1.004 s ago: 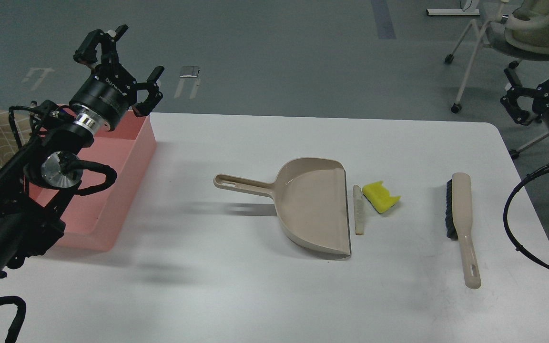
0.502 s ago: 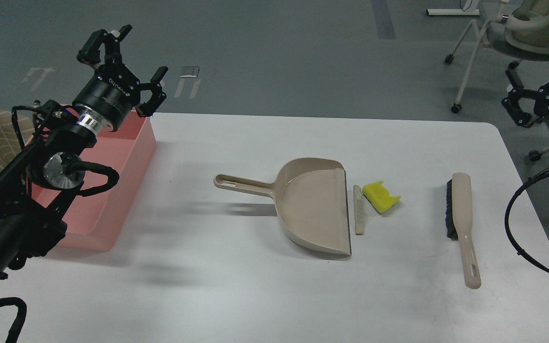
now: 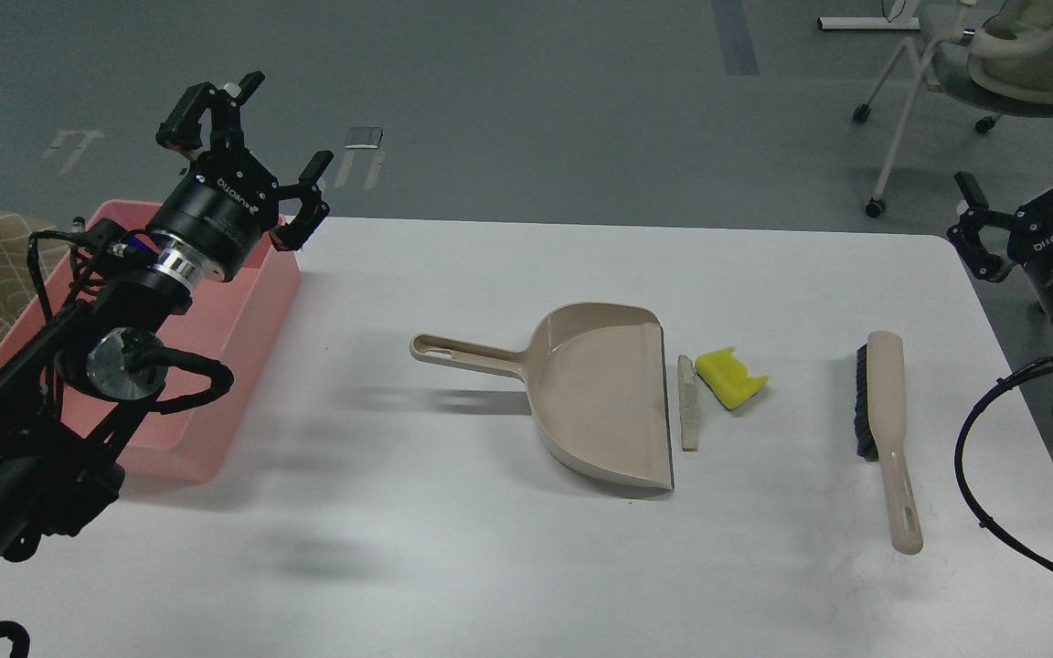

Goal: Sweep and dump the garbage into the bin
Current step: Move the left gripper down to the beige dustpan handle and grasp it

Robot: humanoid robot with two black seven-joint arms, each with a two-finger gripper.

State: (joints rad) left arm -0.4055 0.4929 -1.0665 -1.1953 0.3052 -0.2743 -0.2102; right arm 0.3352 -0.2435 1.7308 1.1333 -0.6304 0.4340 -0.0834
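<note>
Your left pincer (image 3: 248,146) is spread wide and holds nothing; it hangs above the far right corner of the bin (image 3: 257,311), the pink tub at the left end of the desk (image 3: 490,567). Your right pincer (image 3: 1025,196) is at the right edge of the view, also empty, with its fingers spread wide.

The dustpan (image 3: 600,393) lies in the middle with its handle pointing left, toward your left arm, and its mouth facing right. The brush (image 3: 883,429) lies well to the right, its long axis running near to far, so your right arm is the nearer one.

The garbage lies between them: the bread slice (image 3: 688,402) just beside the dustpan lip and parallel to it, the yellow sponge (image 3: 729,376) just right of the slice.

On both wrists you can read "ROBOTIQ".
</note>
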